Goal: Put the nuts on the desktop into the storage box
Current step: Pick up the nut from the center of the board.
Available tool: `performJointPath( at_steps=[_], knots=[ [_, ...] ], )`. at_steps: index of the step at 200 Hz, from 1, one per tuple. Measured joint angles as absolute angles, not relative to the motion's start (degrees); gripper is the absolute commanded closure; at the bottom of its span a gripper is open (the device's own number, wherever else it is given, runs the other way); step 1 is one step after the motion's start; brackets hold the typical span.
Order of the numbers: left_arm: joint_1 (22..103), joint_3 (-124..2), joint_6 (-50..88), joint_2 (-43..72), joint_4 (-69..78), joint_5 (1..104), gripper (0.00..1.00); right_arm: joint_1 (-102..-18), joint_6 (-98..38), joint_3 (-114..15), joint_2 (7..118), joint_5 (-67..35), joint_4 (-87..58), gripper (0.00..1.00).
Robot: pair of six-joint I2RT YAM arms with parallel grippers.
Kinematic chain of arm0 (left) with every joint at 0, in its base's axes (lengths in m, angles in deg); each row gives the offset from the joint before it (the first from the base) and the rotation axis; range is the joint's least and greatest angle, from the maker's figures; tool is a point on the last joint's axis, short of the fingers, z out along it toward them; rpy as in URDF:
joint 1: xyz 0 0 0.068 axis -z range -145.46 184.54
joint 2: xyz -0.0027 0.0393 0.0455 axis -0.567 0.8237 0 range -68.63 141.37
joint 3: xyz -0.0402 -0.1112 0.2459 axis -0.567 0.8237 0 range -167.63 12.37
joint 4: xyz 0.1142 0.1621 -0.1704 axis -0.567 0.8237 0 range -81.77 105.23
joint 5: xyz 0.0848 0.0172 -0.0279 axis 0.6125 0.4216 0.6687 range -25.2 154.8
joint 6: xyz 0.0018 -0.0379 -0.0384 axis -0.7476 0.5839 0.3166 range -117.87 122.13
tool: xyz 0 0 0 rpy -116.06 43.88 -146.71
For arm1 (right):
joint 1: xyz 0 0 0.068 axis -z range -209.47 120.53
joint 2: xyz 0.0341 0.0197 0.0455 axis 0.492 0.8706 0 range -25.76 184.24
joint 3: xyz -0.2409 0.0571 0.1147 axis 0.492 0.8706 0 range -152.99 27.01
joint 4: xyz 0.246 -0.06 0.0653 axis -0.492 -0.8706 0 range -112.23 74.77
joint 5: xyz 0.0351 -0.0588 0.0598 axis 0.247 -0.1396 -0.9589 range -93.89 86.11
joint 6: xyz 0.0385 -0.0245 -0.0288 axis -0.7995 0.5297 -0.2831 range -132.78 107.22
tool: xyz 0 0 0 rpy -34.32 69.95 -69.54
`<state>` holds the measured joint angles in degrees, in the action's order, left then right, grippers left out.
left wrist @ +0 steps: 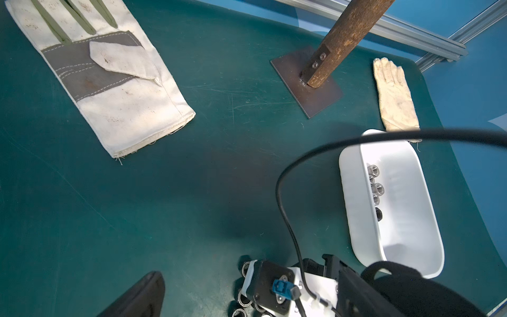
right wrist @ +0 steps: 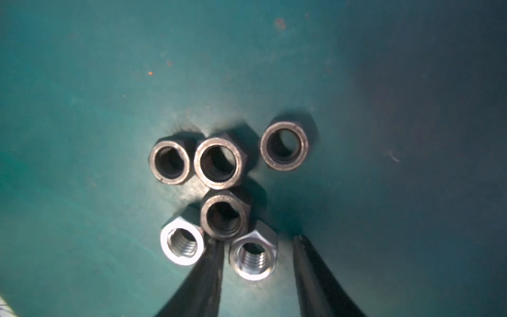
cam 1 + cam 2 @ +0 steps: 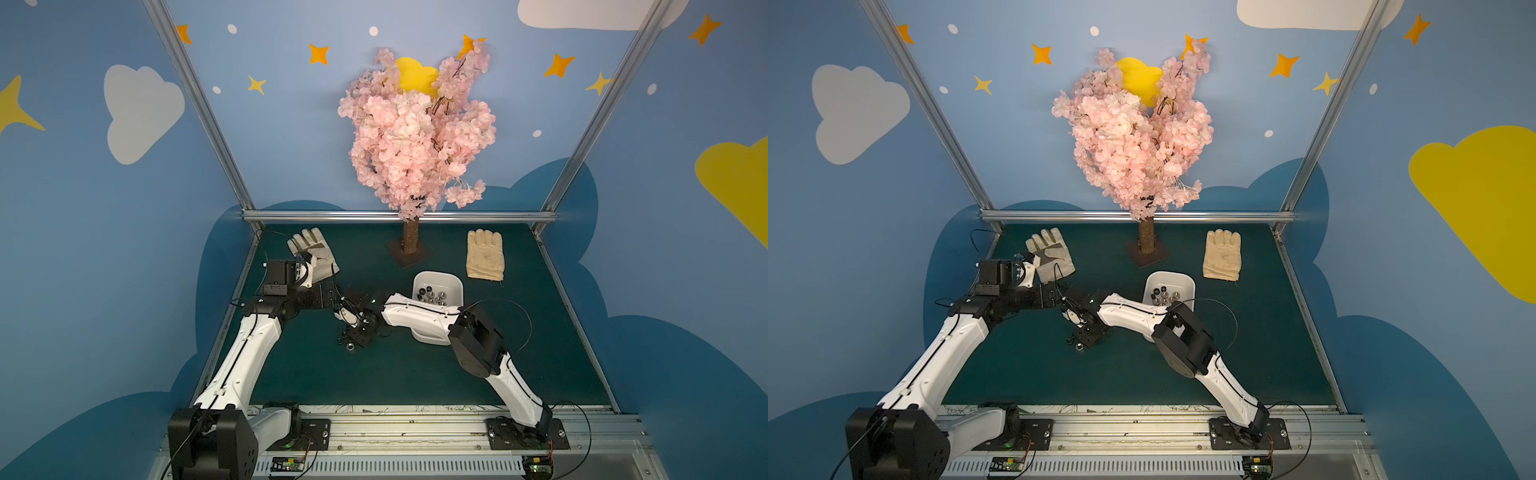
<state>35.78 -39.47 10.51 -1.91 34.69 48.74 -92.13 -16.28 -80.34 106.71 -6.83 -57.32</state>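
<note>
Past halfway, I'd say: several nuts [image 3: 432, 296] in the box [image 3: 456, 286], six left bunched on the table [image 2: 82, 109] at the right fingers [image 2: 203, 277], which stand spread either side of a silver nut [image 2: 253, 256], not yet pinching it.

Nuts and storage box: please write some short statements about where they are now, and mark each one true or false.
1. The storage box already holds several nuts. True.
2. All six nuts on the desktop in the right wrist view are silver. False: there are four dark nuts and two silver nuts.
3. The right gripper has one finger on each side of a silver nut. True.
4. One glove lies inside the storage box. False: the patched glove and the plain glove both lie on the desktop, outside it.
</note>
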Motion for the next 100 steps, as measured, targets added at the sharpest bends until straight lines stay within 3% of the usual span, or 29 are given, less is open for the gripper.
performJointPath(
  at_steps=[25, 65, 100],
  knots=[
    [35.8, -39.5, 10.5, -1.9, 34.7, 48.8, 0.0, -92.2, -16.8, -80.5, 106.8, -6.0, -57.1, 0.79],
    [35.8, -39.5, 10.5, -1.9, 34.7, 49.0, 0.0, -91.3, -18.1, -75.8, 103.9, -4.8, -55.0, 0.8],
    [35.8, -39.5, 10.5, -1.9, 34.7, 49.0, 0.0, -86.0, -20.5, -66.4, 94.1, -3.6, -52.7, 0.8]
  ],
)
